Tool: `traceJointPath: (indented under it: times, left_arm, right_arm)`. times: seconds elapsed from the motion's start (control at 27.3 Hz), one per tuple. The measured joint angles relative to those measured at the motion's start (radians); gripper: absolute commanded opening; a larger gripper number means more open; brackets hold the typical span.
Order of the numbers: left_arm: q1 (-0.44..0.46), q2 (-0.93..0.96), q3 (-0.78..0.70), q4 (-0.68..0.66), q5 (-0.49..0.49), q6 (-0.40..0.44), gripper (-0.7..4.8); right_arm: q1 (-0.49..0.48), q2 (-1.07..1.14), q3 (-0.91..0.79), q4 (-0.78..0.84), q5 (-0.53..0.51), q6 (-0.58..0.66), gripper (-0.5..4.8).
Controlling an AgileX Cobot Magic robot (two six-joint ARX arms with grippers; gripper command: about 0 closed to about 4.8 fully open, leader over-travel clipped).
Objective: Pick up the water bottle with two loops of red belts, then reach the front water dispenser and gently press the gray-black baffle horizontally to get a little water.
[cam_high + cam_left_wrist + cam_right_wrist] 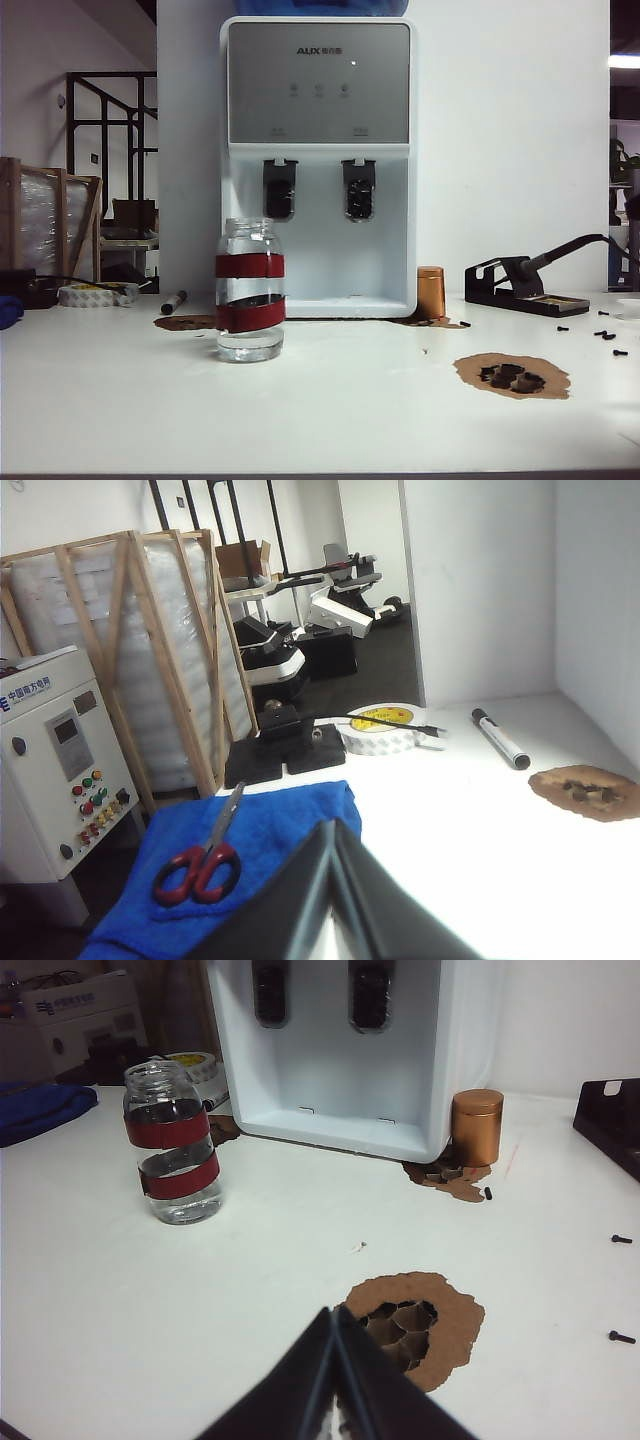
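On the far left of the white table (330,410), off the exterior view's edge, the left gripper (333,880) hangs with its jaws pressed together over a blue cloth (270,850) bearing red-handled scissors (200,865), a tape roll (385,728) and a marker (500,738) lying beyond. Left of centre, the water bottle (249,290) stands upright and free in front of the water dispenser (318,160), a clear glass jar with an open threaded mouth and two red bands. It looks rigid, breakable and slick on the bare glass; the bands likely give the better purchase, so a hold across the body at or between them seems soundest, well below the mouth. It appears empty or nearly so, though the clear glass makes that hard to judge, and would then be light enough to tip if nudged. Behind it to the right, the gray-black baffle (359,190) hangs under its spout in the recessed bay. A small copper cylinder (430,292) sits just beside the dispenser's right corner. Nearer the right, the right gripper (335,1375) is also closed and empty, hovering by a torn brown patch (410,1325), well apart from the water bottle (173,1140).
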Motion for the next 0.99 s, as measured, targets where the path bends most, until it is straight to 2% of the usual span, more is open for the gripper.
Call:
traceJointPath:
  times: [0.37, 0.99]
  left_arm:
    - [0.0, -0.011, 0.0, -0.168, 0.0, 0.0, -0.05]
    - [0.0, -0.011, 0.0, -0.171, 0.003, 0.0, -0.04]
  right_arm:
    - [0.0, 0.0, -0.002, 0.003, -0.023, 0.014, -0.01]
    - [0.0, 0.0, -0.002, 0.003, -0.023, 0.014, -0.01]
